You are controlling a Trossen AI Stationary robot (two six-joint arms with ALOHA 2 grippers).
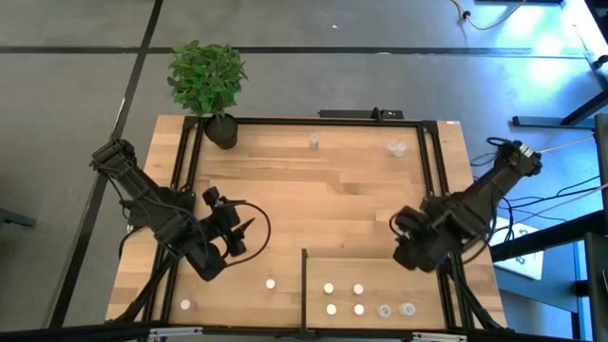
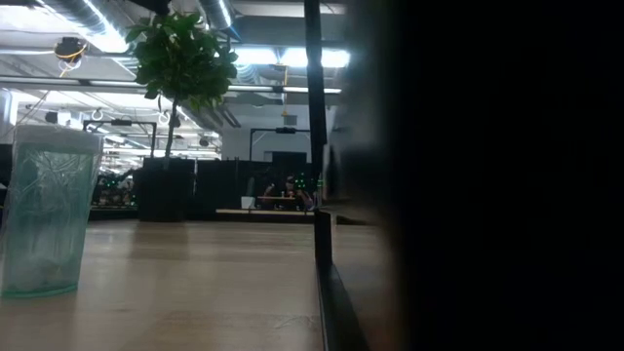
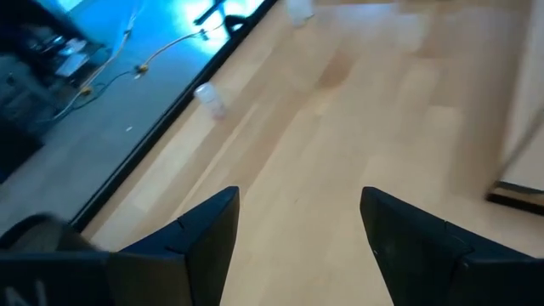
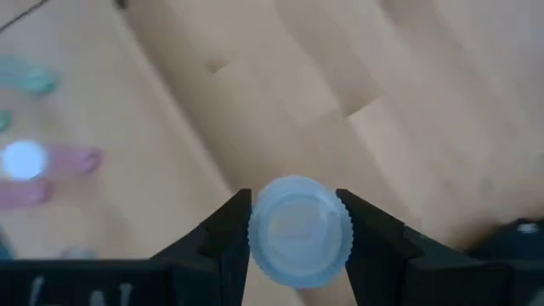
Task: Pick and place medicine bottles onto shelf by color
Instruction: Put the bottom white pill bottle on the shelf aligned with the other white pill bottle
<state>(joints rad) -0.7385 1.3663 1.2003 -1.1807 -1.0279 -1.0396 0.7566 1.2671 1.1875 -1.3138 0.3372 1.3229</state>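
Six medicine bottles [image 1: 357, 290] already on shelf [image 1: 380, 268], four loose on tabletop [image 1: 313, 204], one clamped in right gripper [image 4: 293, 229] above shelf edge, left gripper [image 3: 297, 242] apart, empty.

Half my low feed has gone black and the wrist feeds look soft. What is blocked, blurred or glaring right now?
Low view: the right half is dark, blocked by something close; only a translucent bottle and the plant show, under bright ceiling lights. Right wrist view: the bottle gripped in the right gripper is clear, the bottles beyond smeared. Left wrist view: tabletop soft past the open left gripper, blue glare behind.
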